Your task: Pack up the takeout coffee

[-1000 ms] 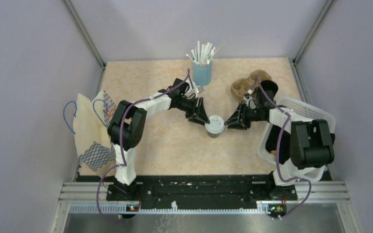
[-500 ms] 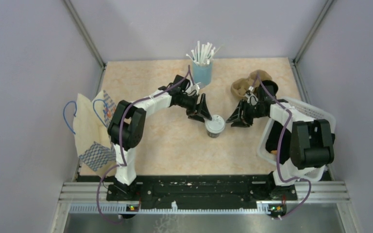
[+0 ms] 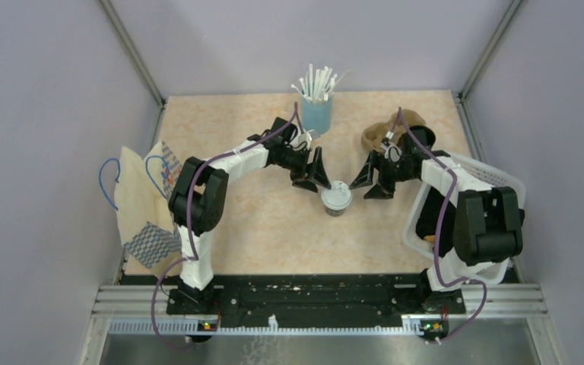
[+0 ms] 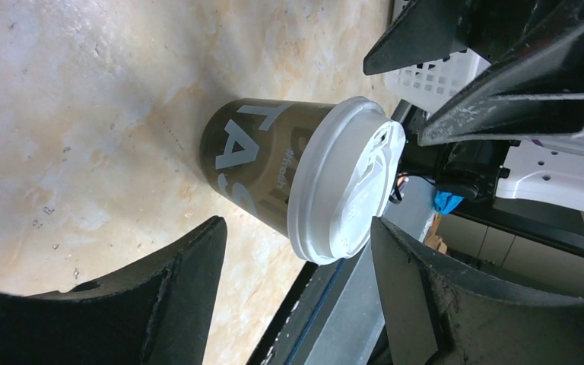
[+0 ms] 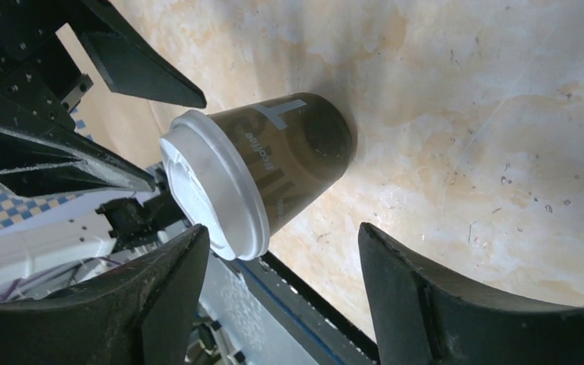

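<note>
Top external, one takeout coffee (image 3: 337, 197), one basket (image 3: 493, 172)

A: What's on the table (image 3: 274, 228) besides the job?
B: Beige marbled top. Light-blue cup (image 3: 317, 115) at the far edge, about centre, upright, stuffed with white straws (image 3: 315, 80).
A: Right side?
B: White perforated basket (image 3: 494, 176) at the right edge. Brown crumpled thing (image 3: 380, 135) just beyond its far corner, partly hidden, can't tell what.
A: Left?
B: Cream cloth bag (image 3: 138, 199) at the left edge, blue handles (image 3: 109, 182), checked patches (image 3: 152, 243).
</note>
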Tool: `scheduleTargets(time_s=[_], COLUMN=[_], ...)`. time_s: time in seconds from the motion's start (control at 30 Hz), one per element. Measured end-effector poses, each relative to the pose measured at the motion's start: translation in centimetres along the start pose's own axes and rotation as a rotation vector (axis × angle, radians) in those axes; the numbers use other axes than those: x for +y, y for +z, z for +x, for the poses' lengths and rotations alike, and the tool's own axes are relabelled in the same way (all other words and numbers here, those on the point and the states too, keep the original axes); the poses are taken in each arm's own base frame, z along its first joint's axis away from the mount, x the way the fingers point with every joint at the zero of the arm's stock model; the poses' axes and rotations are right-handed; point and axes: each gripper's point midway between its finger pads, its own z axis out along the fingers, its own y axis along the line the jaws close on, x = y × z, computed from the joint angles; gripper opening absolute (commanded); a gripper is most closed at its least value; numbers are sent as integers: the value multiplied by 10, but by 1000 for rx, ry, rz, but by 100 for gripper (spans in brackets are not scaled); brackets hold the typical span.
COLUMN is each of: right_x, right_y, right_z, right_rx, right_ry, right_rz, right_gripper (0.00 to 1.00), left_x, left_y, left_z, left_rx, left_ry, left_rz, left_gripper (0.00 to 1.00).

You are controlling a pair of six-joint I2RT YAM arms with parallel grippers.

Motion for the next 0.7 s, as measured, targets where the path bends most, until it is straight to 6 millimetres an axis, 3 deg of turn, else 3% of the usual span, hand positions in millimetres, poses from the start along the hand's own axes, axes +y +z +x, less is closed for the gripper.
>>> scheduleTargets(time_s=[0.23, 0.43, 0.57, 0.7], right_x=[14, 10, 11, 15], right_y=[1, -2, -9, -14], right_z=[-4, -6, -9, -9], right_rx=[2, -17, -49, -74], right_ry=[-94, -95, -102, -100], right_rz=[40, 89, 116, 117], right_gripper=[81, 81, 71, 68], left_x=[-2, -8, -13, -7], left_y=[1, 5, 14, 26], left_z=[-1, 4, 8, 16], left_rx=[-6, 8, 28, 62], left_ry=[7, -10, -6, -25], left_rz=[17, 64, 82, 85], left_gripper=[78, 77, 73, 72])
